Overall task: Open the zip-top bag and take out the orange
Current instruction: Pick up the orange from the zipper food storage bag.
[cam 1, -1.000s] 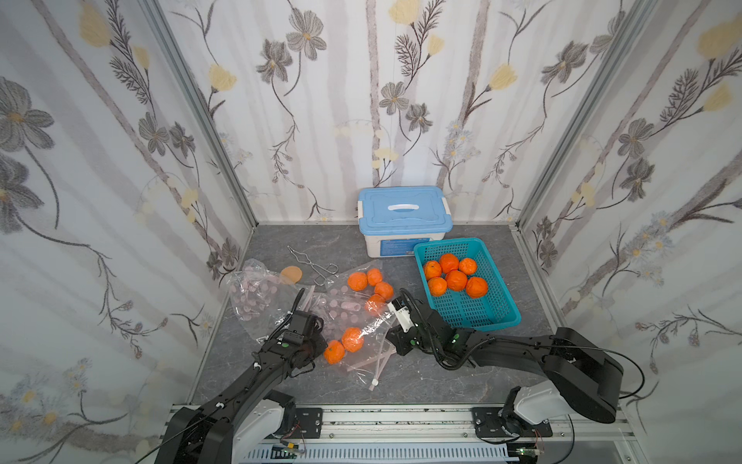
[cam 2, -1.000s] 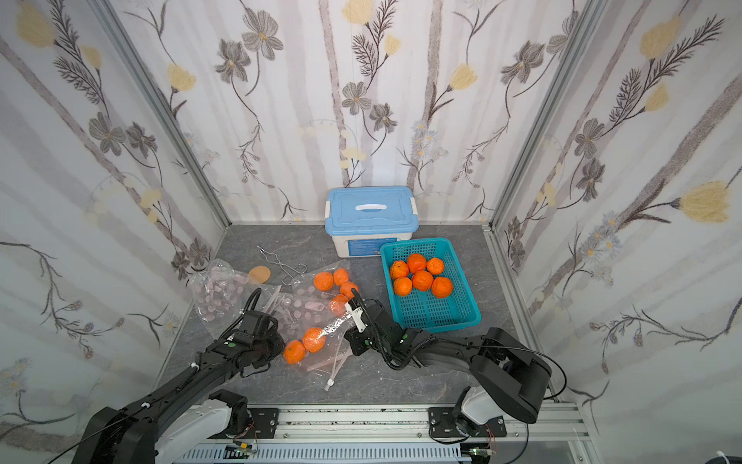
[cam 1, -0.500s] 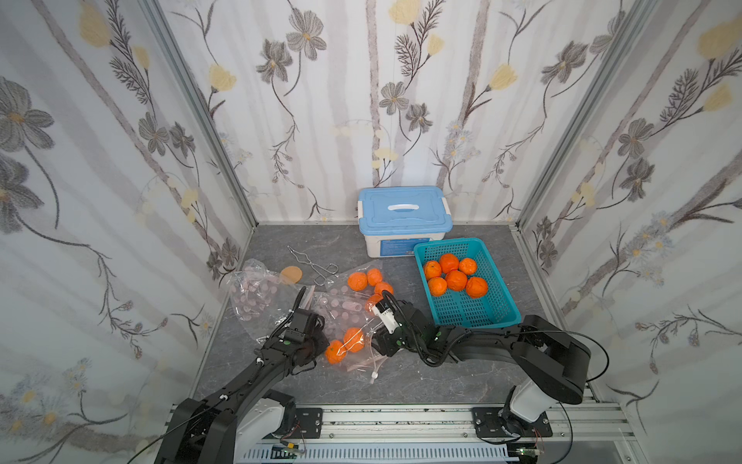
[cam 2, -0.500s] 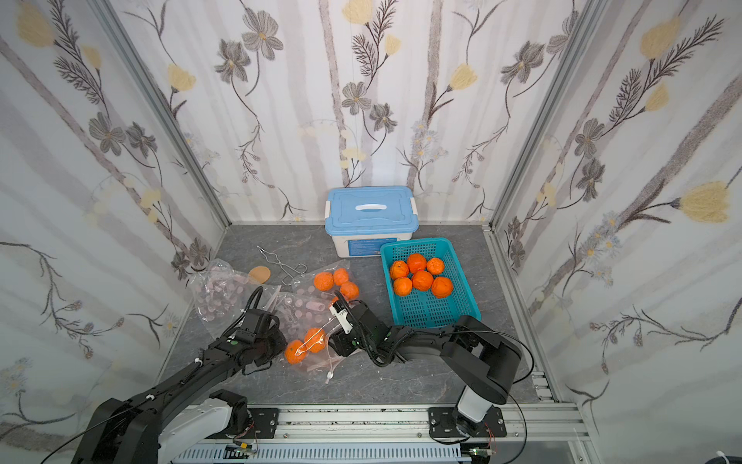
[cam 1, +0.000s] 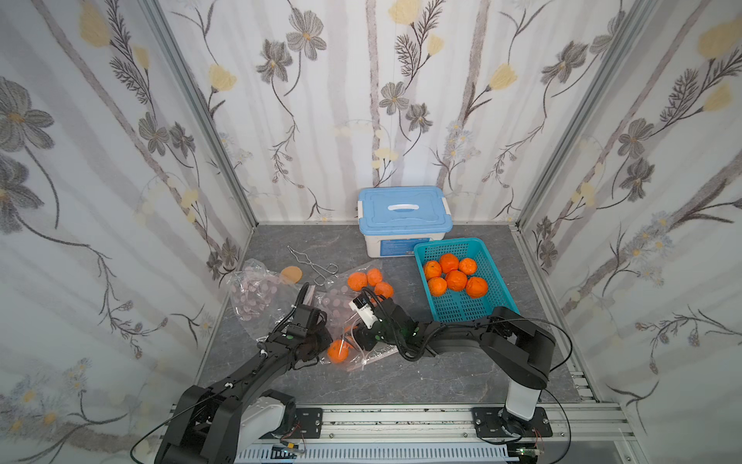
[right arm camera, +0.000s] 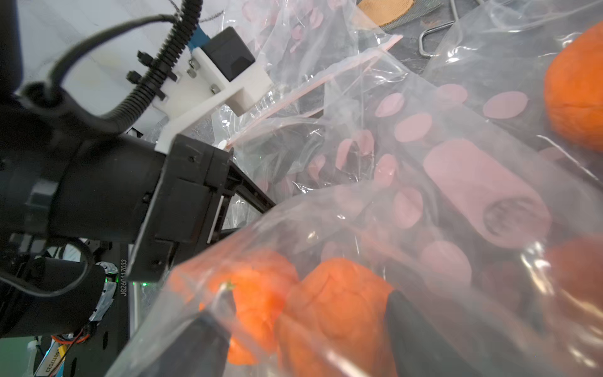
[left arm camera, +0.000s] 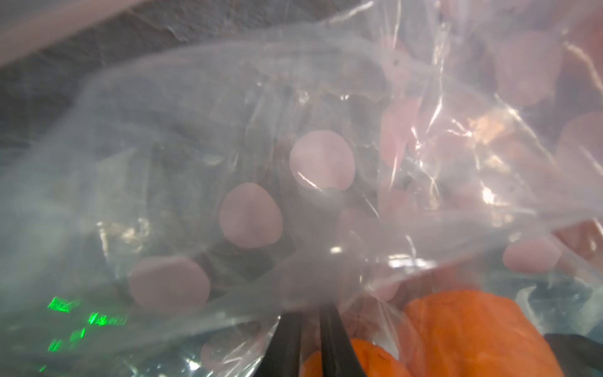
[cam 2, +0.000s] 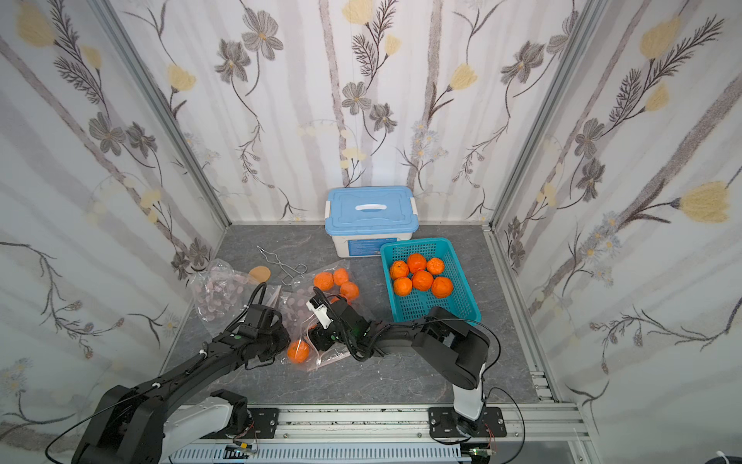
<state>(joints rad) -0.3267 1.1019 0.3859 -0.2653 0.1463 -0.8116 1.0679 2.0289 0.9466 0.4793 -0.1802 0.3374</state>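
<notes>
Grey tabletop is bearing the slippery zip-top bag; your left gripper is pinching its film, right gripper gaping astride the soft orange's middle.

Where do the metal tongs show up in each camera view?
Top view: metal tongs on the floor, just beyond the orange-filled zip-top bag.
Top view: same place.
Left wrist: not in view.
Right wrist: only a wire loop, past the bag.
Shared landmark: that pink-dotted bag.
</notes>
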